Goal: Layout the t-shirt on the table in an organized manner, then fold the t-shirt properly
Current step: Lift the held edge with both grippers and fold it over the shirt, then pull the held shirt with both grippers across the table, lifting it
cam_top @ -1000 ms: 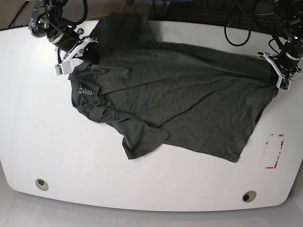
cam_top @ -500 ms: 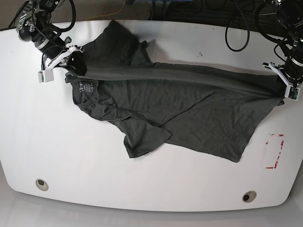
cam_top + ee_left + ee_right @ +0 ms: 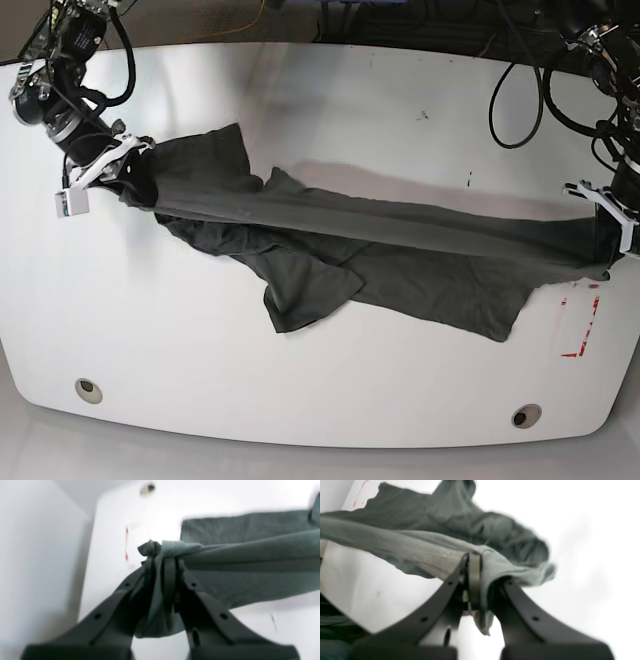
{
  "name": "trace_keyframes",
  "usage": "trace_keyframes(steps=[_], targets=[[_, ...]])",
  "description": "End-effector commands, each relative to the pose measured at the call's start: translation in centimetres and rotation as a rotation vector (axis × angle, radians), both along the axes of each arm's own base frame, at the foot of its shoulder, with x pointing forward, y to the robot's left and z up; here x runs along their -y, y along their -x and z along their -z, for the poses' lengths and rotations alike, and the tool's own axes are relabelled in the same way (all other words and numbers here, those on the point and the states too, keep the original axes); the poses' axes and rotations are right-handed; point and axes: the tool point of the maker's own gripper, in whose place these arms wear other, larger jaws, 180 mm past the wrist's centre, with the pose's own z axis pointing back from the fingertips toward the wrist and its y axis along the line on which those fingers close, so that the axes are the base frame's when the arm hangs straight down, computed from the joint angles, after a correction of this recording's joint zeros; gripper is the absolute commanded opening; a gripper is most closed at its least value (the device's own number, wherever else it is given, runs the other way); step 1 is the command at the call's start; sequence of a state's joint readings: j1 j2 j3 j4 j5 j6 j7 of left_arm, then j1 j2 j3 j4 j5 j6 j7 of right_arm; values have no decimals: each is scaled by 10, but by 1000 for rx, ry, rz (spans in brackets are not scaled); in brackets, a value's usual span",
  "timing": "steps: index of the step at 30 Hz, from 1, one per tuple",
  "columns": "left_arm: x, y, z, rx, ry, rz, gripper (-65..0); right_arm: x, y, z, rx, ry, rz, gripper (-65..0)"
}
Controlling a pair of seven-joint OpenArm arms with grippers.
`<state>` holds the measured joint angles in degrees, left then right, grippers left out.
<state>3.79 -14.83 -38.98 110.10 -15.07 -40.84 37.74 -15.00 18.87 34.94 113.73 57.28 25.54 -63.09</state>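
The t-shirt (image 3: 340,250) is dark charcoal-grey, soft and wrinkled. It is drawn out into a long band across the white surface (image 3: 300,400), running from 10 o'clock to 3 o'clock in the base view. Its upper edge is pulled into a taut, nearly straight ridge between my two grippers. Below that ridge the fabric lies slack on the surface, with one sleeve folded out toward 6 o'clock.

The base view alone shows the full span of the garment and two round grommets (image 3: 88,390) near the front edge. The red tape mark just beside the garment's 3 o'clock end also shows in both wrist views. The wrist views alone show the grip itself. In the left wrist view, my left gripper (image 3: 162,562) is clamped on a bunched corner of the t-shirt (image 3: 250,555), and a small knot of cloth protrudes past the fingertips. In the right wrist view, my right gripper (image 3: 480,565) is closed on a gathered fold of the t-shirt (image 3: 420,550), and a loose tail hangs down between the fingers. Both wrist views are blurred.

My left gripper (image 3: 608,228) holds the 3 o'clock end. My right gripper (image 3: 125,165) holds the 10 o'clock end.
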Motion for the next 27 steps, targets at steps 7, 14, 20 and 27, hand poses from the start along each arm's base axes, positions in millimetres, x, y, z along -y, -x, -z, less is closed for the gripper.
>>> trace_keyframes(steps=[7,14,20,27], targets=[[14,-36,-65,194,-25,50,-625,14,-48,-72,234,68,-10,-650],[28,-57,-106,303,-32,91,-625,16,-73,-118,371,86,-13,-650],[29,-65,-138,386,-34,94,-625,16,-82,-146,466,90,-14,-650],[34,-71,-175,481,-46,105,-625,13,-93,-180,571,101,-27,-650]])
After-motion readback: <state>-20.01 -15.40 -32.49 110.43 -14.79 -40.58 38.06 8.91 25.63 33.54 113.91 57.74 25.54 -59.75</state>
